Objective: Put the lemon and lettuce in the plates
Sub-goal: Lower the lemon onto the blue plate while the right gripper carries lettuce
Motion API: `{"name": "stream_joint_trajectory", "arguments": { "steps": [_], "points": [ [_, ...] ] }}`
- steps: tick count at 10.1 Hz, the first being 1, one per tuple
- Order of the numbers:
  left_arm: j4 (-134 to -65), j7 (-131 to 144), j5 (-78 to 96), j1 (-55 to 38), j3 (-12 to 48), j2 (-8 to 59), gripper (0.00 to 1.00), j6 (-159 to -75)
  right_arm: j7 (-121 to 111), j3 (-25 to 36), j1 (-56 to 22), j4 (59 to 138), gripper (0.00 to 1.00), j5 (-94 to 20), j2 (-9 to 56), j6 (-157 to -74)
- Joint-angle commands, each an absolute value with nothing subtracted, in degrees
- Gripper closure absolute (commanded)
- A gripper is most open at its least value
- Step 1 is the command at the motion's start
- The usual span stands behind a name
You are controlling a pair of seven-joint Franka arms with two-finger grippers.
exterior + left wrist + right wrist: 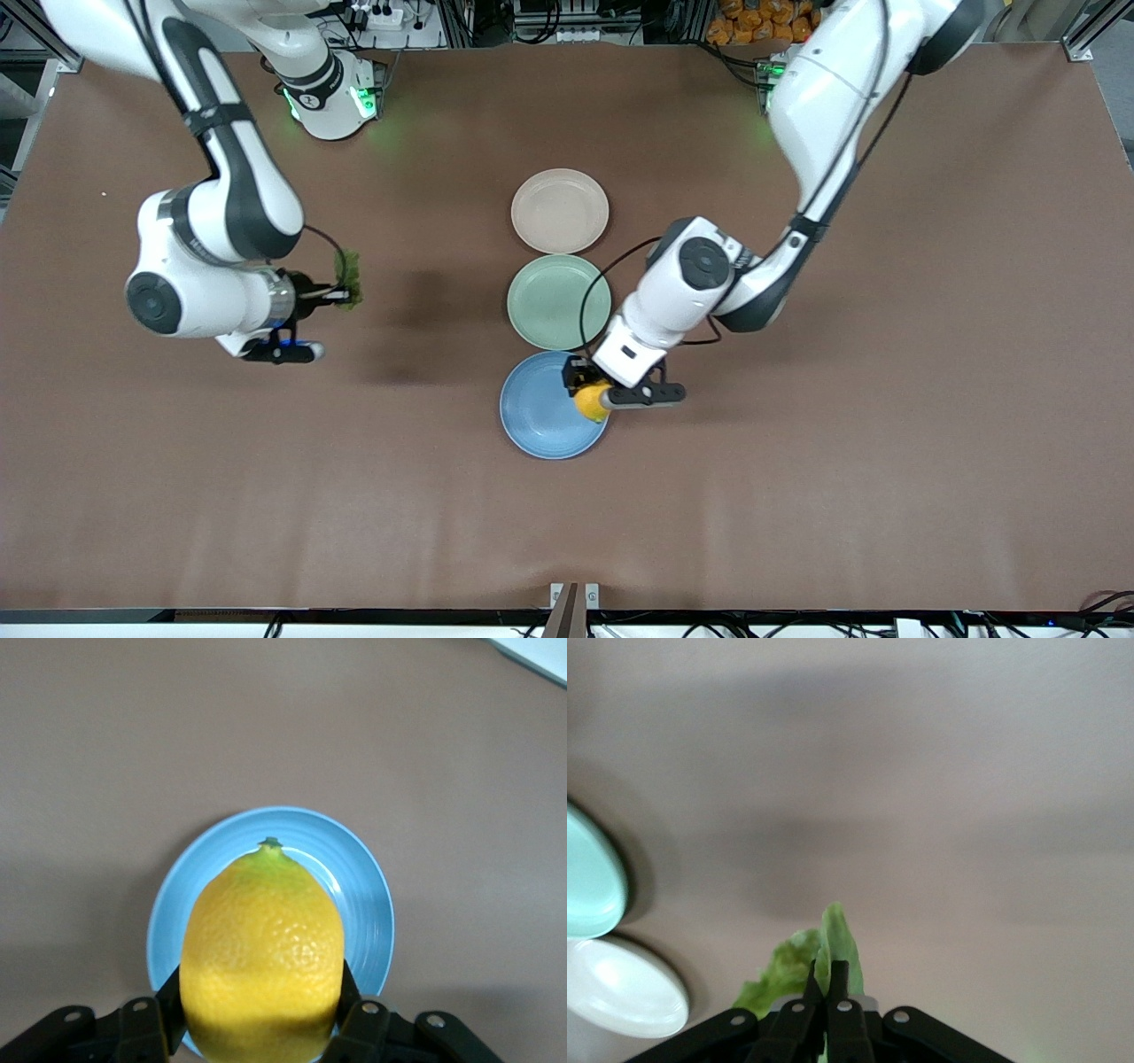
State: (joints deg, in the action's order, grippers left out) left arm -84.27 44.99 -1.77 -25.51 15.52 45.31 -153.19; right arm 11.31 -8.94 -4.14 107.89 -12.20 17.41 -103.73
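Note:
My left gripper (586, 392) is shut on the yellow lemon (591, 401) and holds it over the edge of the light blue plate (540, 416). In the left wrist view the lemon (263, 948) fills the space between the fingers (170, 1005) above the blue plate (363, 886). My right gripper (347, 292) is shut on the green lettuce (351, 276) and holds it above bare table toward the right arm's end. The lettuce (799, 966) shows pinched in the right gripper (829, 970). The pale pink-beige plate (560, 210) lies farthest from the front camera and is empty.
A mint green plate (558, 301) lies between the pink and blue plates, the three in a line along the table's middle. It also shows in the right wrist view (589, 873), beside the pale plate (620, 988).

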Motion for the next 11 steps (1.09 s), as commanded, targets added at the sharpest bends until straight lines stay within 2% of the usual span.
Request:
{"name": "stream_joint_trajectory", "arguments": {
  "steps": [1, 3, 4, 7, 8, 9, 10, 11],
  "points": [
    [-80.8, 46.1, -0.5, -28.5, 13.6, 49.4, 1.0, -155.3, 22.9, -13.5, -6.2, 108.7, 1.0, -12.8, 16.0, -104.2],
    [-80.6, 45.9, -0.6, -28.7, 13.6, 52.4, 1.0, -157.6, 28.1, -16.8, -8.4, 109.1, 1.0, -19.7, 16.1, -105.4],
    [-80.6, 45.6, -0.7, -28.7, 13.5, 52.9, 1.0, -157.6, 32.7, -16.9, -12.6, 109.2, 1.0, -20.7, 16.0, -107.0],
    [-80.7, 45.6, -1.0, -28.6, 13.5, 53.3, 0.98, -157.3, 42.5, -16.8, -22.6, 111.3, 1.0, -20.7, 18.0, -116.7],
    [-80.8, 45.6, -1.0, -28.6, 13.5, 53.4, 0.62, -157.3, 43.9, -16.7, -24.2, 112.6, 1.0, -20.7, 19.1, -119.3],
    [-80.9, 44.9, -1.3, -28.5, 13.4, 53.4, 0.13, -157.2, 45.0, -16.7, -26.0, 113.5, 1.0, -20.6, 20.2, -122.4],
    [-80.9, 42.3, -2.4, -28.3, 13.2, 53.4, 0.0, -157.2, 46.0, -16.7, -27.6, 113.6, 1.0, -20.6, 21.4, -124.8],
    [-81.0, 41.7, -2.5, -28.2, 13.2, 53.4, 0.0, -157.2, 47.5, -16.7, -29.1, 113.6, 1.0, -20.6, 23.0, -127.2]
  ]
}}
